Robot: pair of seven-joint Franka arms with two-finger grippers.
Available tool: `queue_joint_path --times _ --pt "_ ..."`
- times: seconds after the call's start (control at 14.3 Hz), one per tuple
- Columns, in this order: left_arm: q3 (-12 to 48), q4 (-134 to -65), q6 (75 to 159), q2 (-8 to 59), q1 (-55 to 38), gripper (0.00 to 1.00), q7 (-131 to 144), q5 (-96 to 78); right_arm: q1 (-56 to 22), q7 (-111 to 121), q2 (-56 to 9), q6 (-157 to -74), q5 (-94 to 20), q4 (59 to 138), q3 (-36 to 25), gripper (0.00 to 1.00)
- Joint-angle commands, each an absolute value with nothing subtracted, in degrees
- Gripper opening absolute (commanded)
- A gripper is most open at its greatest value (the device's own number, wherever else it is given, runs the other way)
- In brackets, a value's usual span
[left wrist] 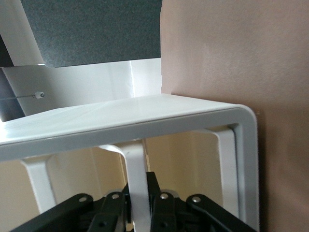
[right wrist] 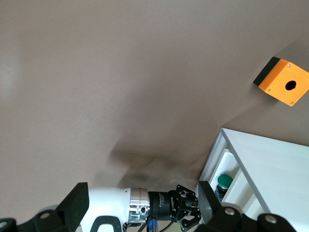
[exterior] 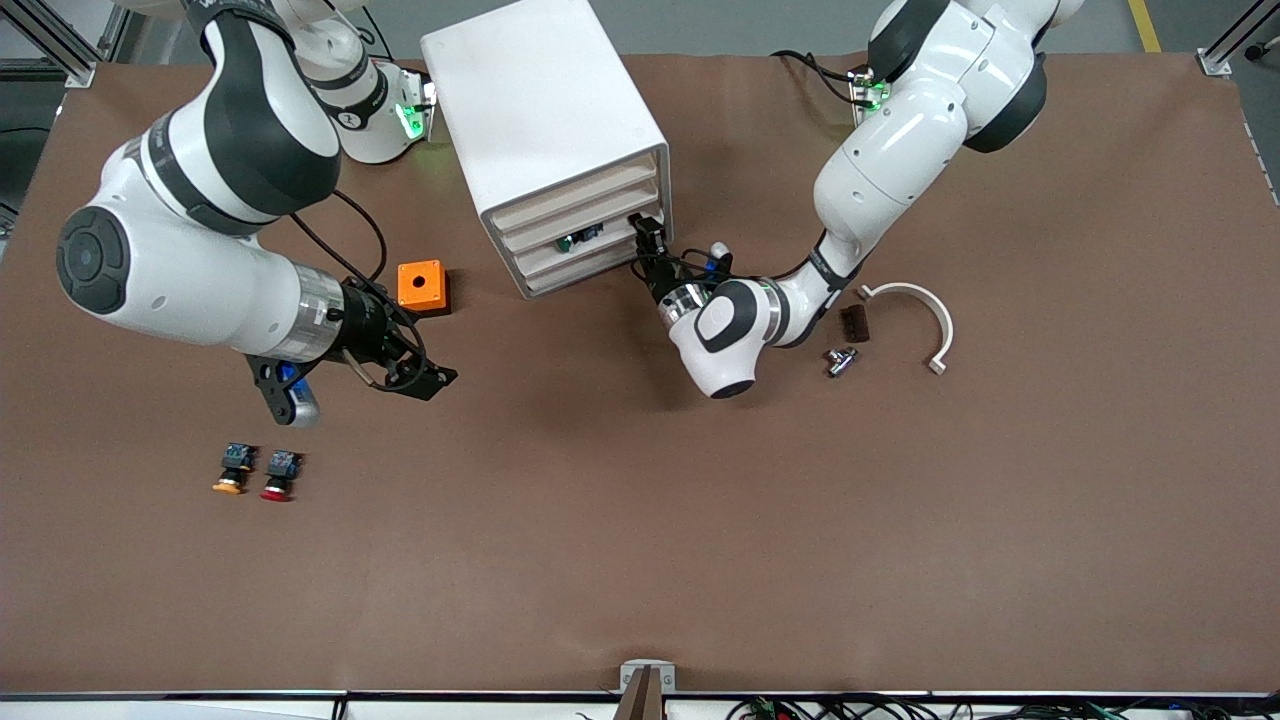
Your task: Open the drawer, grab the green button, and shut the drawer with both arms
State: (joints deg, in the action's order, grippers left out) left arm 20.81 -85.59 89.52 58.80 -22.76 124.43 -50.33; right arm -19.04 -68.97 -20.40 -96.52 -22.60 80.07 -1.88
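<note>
drawer point(exterior: 578, 238): cream front, 3rd of 4, slightly open | button point(exterior: 567, 242): green cap, inside drawer

Button point(exterior: 573, 241) in drawer point(exterior: 560, 243) of cabinet point(exterior: 545, 120); box point(exterior: 421, 285) beside cabinet.

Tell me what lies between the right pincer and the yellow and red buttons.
Only bare table lies between the open right pincer and the yellow button and red button, as the front view shows.

Three push buttons point(exterior: 232, 468), four drawers point(exterior: 575, 240) in one cabinet point(exterior: 540, 90), one orange box point(exterior: 421, 285).
</note>
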Motion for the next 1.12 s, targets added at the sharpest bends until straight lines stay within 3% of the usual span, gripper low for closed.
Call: queue_joint_path --times 0.0,0.63,0.98,1.05 --pt "21.4 -85.0 89.7 59.0 -20.1 0.10 123.7 -51.5 -20.5 -71.4 -21.5 -96.1 -23.7 78.0 -2.2 1.00" --pt "20.8 -83.4 92.7 59.0 -12.7 0.14 123.4 -51.4 -25.5 -72.9 -21.5 -96.2 -22.6 78.1 -2.5 1.00" --pt "20.7 -83.1 93.0 59.0 -11.2 0.19 122.7 -51.3 -32.2 -76.5 -22.1 -98.1 -10.7 78.7 -2.4 1.00" --pt "20.7 -83.1 93.0 59.0 -11.2 0.27 122.6 -51.3 -33.5 -78.0 -22.2 -98.9 -10.5 78.8 -2.4 1.00"
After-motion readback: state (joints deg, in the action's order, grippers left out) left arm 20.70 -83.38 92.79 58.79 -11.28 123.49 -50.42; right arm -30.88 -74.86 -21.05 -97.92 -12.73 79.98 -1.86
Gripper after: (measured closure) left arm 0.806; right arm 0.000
